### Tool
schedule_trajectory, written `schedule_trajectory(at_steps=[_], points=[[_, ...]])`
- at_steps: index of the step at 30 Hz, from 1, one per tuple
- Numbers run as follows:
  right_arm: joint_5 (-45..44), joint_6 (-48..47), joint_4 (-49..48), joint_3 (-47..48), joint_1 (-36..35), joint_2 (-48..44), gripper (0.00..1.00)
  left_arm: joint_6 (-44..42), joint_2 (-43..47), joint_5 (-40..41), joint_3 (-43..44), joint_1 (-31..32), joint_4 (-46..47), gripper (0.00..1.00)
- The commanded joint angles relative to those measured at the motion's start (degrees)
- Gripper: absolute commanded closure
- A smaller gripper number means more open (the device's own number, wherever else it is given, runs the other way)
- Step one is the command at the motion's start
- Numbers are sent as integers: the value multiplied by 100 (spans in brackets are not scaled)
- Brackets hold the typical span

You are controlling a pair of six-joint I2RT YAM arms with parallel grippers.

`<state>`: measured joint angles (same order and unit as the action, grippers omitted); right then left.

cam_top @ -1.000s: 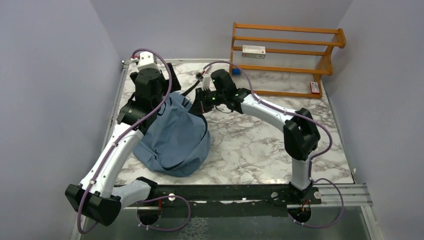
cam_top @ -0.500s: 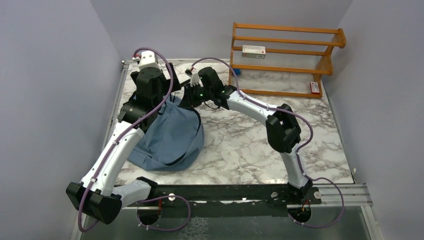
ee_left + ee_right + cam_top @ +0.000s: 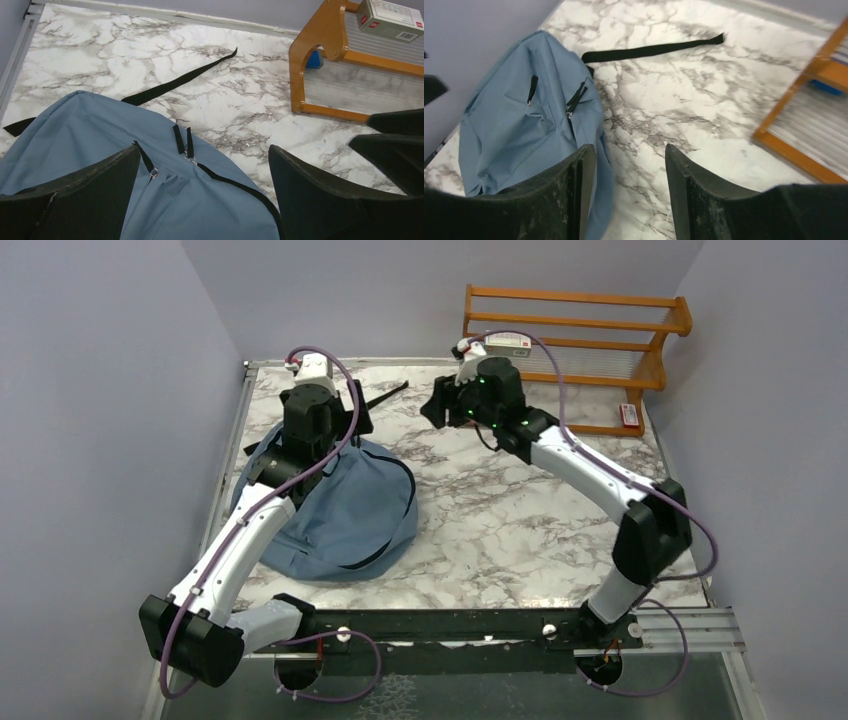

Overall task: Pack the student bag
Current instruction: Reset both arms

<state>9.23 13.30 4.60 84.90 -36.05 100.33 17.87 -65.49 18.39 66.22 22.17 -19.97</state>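
The left gripper (image 3: 203, 155) hovers over the student bag (image 3: 90, 130), jaws wide apart and empty; the right gripper (image 3: 630, 149), jaws apart, holds nothing above the marble table (image 3: 664, 100)

The student bag (image 3: 340, 515) lies left on the table (image 3: 500, 530), the rack (image 3: 600, 380) behind at right.

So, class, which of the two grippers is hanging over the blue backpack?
The left gripper: its open jaws hang above the student bag, while the right gripper is off to the side, near the wooden rack.
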Motion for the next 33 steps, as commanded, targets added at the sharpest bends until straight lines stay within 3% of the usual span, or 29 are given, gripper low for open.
schedule_trajectory(at_steps=[1,5,9,12,22,33], points=[[-894,-401,-253,-798,92,-1040,39,-227,60,-470,-257,-37,669,1],[-898,-343,100,-1220,557,-1780,34,-122,46,-895,-364,-148,803,1],[-737,-219,321,-1657,1161,-2485,12,55,91,-1351,-461,-588,791,1],[-756,-150,458,-1986,1567,-3014,1,109,252,-1566,-588,-998,727,1],[-2054,133,152,-3214,1716,-4739,0,-537,1207,-868,-1013,-1224,441,1],[-2929,168,-408,-4290,1717,-6043,0,-467,2247,-132,-1630,-1224,482,1]])
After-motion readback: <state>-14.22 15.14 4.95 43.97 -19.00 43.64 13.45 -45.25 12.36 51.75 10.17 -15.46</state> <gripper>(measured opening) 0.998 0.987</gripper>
